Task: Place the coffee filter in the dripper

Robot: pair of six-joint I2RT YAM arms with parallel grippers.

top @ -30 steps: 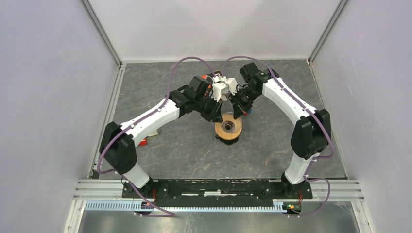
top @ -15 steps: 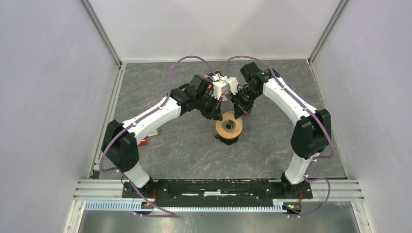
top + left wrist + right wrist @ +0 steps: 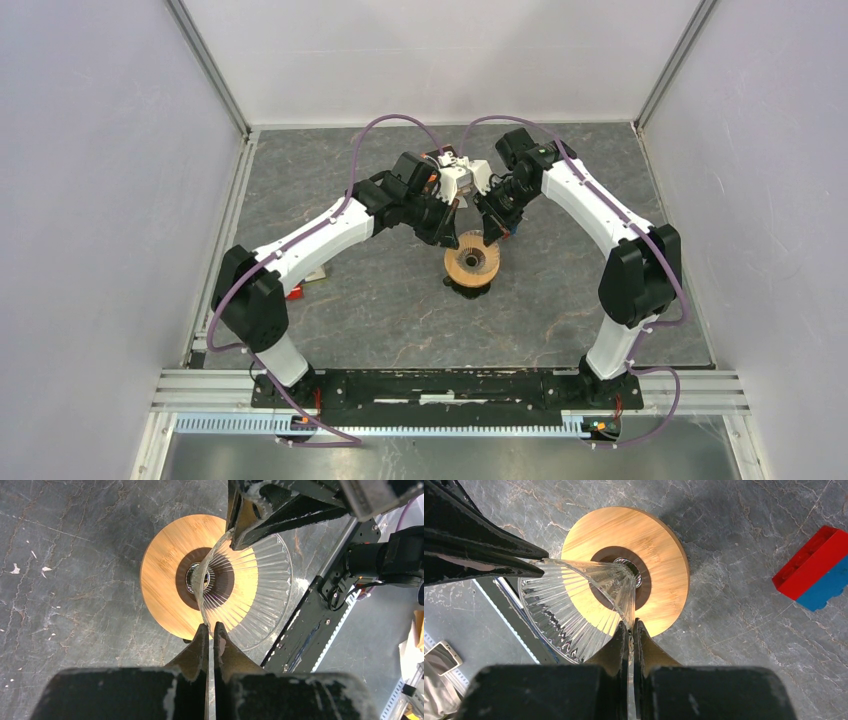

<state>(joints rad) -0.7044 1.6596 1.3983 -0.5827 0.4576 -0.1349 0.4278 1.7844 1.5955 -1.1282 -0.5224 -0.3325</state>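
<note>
The dripper point(image 3: 471, 266) stands mid-table: a tan-orange round top with a dark centre hole point(image 3: 165, 575) point(image 3: 659, 545) on a dark base. A clear ribbed glass cone point(image 3: 250, 590) point(image 3: 574, 615) rises from its centre hole. My left gripper point(image 3: 210, 626) point(image 3: 452, 236) is shut on the cone's rim on one side. My right gripper point(image 3: 629, 623) point(image 3: 490, 238) is shut on the rim on the opposite side. Each gripper's dark fingers show in the other's wrist view. No white paper coffee filter is in view.
A red-and-blue block point(image 3: 816, 575) lies on the grey table beyond the dripper. A small red item point(image 3: 293, 292) and a pale item point(image 3: 316, 275) lie under my left arm. The black base bar and rail point(image 3: 450, 388) run along the near edge. Walls enclose three sides.
Both grippers stay at the cone over the dripper. My left arm has edged slightly to the right.
</note>
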